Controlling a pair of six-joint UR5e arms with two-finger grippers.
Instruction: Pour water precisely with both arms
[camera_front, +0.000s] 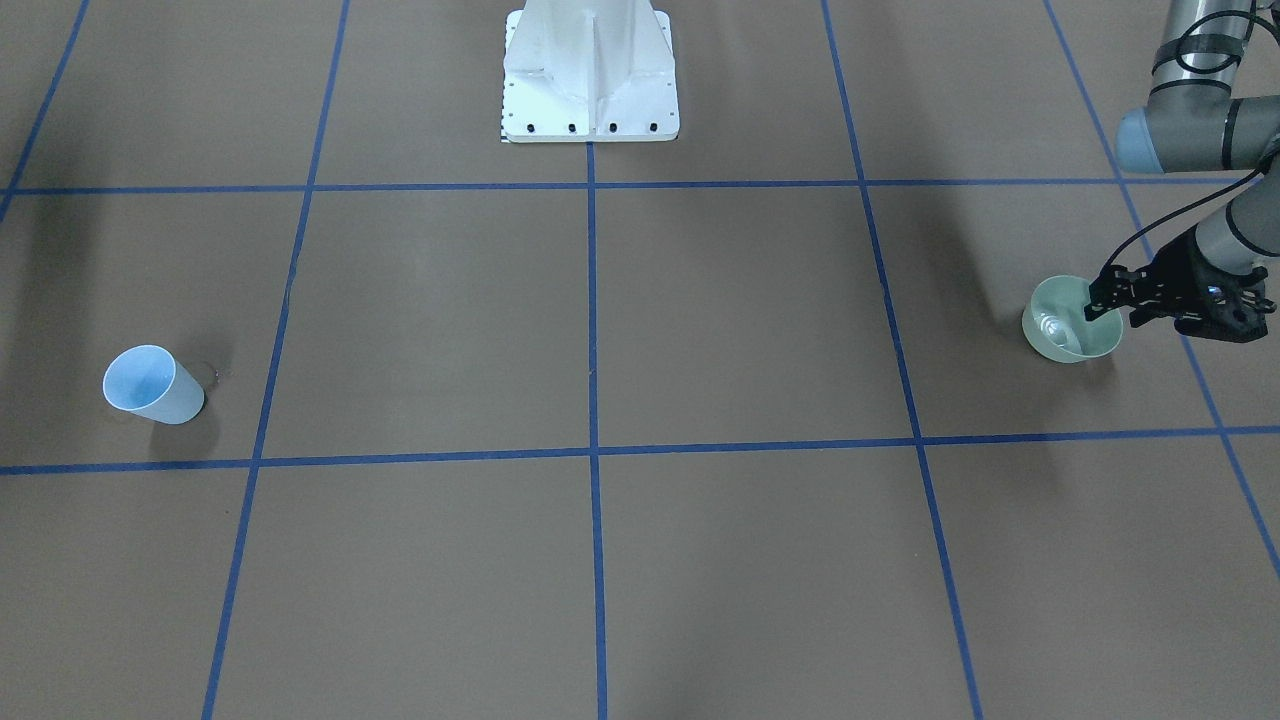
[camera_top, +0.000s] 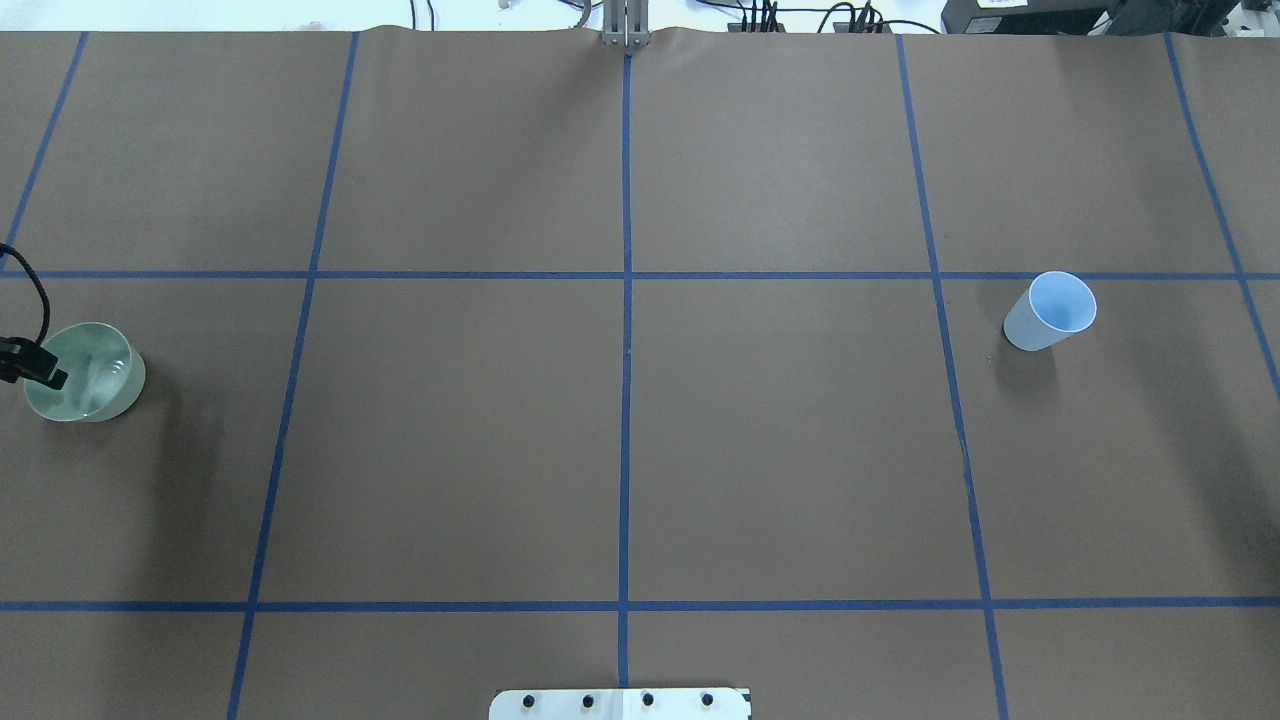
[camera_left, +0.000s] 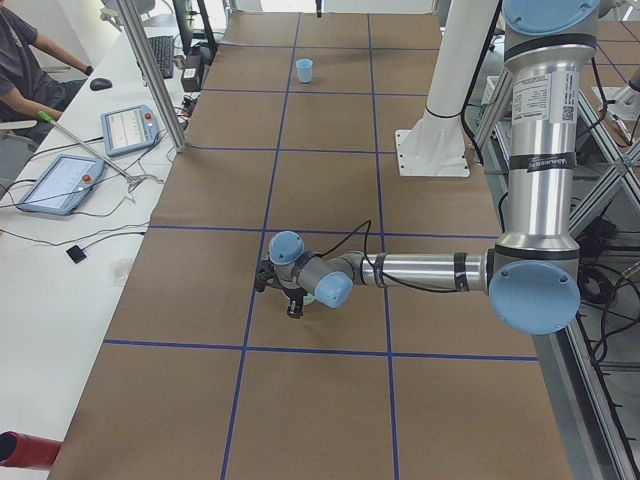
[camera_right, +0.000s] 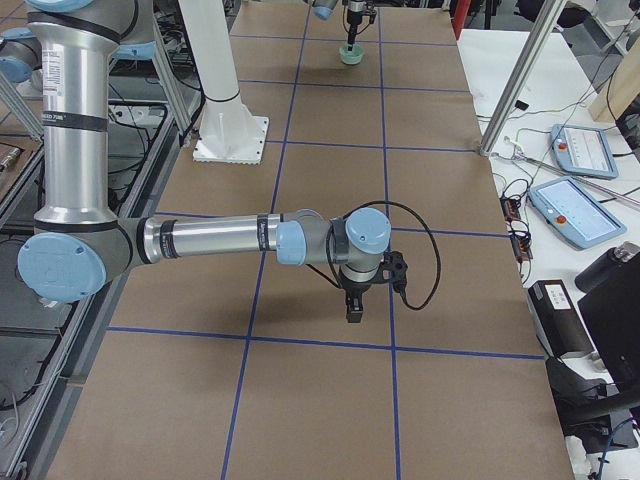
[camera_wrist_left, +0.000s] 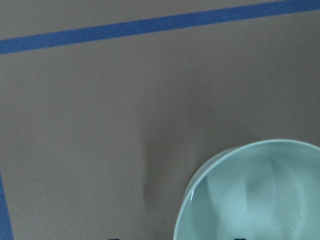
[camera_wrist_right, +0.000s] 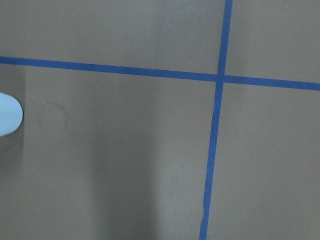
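Grasp step, I judge: the green cup (camera_front: 1070, 325) stands at 9 o'clock on the table (camera_top: 620, 450) in the overhead view, the water (camera_front: 1052, 325) glinting inside. The left gripper (camera_front: 1105, 300) is at the cup's 9 o'clock rim, jaws apart astride the wall and not clamped. Next move likely calls for closing on the wall and lifting level, no slosh, toward the blue cup (camera_top: 1048, 310) at 3 o'clock. The front view shows the straddle; the right gripper (camera_right: 353, 312) shows only in the exterior right view, jaws cannot tell, while its wrist view catches the blue cup's edge at 9 o'clock near a dried ring stain (camera_wrist_right: 52, 112).
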